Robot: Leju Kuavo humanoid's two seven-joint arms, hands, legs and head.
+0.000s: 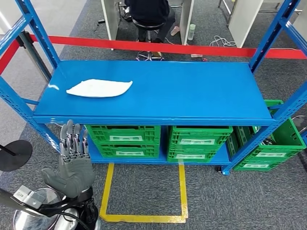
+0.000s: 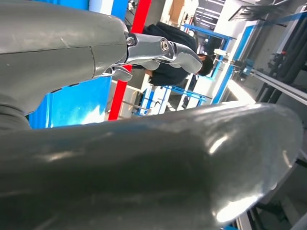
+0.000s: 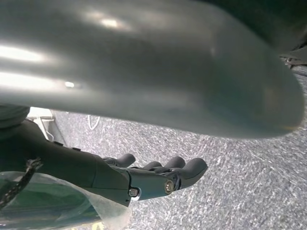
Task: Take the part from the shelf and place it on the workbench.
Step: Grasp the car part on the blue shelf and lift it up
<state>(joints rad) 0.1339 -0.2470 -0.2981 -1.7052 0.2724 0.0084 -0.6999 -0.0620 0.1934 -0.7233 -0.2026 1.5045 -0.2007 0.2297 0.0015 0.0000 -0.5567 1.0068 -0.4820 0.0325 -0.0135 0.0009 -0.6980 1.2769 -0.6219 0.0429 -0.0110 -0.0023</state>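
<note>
Currently: step 1 of task, approach and reach; pick not yet made.

1. Status
- Part (image 1: 99, 88): flat white item lying on top deck of blue shelf (image 1: 152, 118), toward the deck's left end, well back from front lip. Nothing is touching it.
- Left robot hand (image 1: 74, 163): raised in front of shelf, above deck lvl, fingers straight and apart, holding nothing. It sits well short of the part.
- Right robot hand (image 3: 155, 175): hangs over grey carpet, fingers loosely extended, nothing seen in them.

2. Next move (judgement)
- Left robot hand is nearer, so it is the likely pick hand. It needs to go fwd over the deck to the part.
- The part is thin and lies flat, so fingers prob. need to come down from above and close on one edge, or slide under it.
- Route to the table can't be judged from these views.

3. Edges and clearance
- Front lip lies between the left robot hand and the part; stay above it when moving fwd.
- Slanted left upright (image 1: 21, 108) stands near the reach path; keep the arm inboard.
- Deck around the part is bare, with ample room to the right.
- Green crates (image 1: 124, 139) fill the lower lvl; avoid dipping under the deck.
- Red rail (image 1: 163, 48) runs behind the shelf; a seated person (image 1: 148, 12) is beyond it, so limit fwd overreach.
</note>
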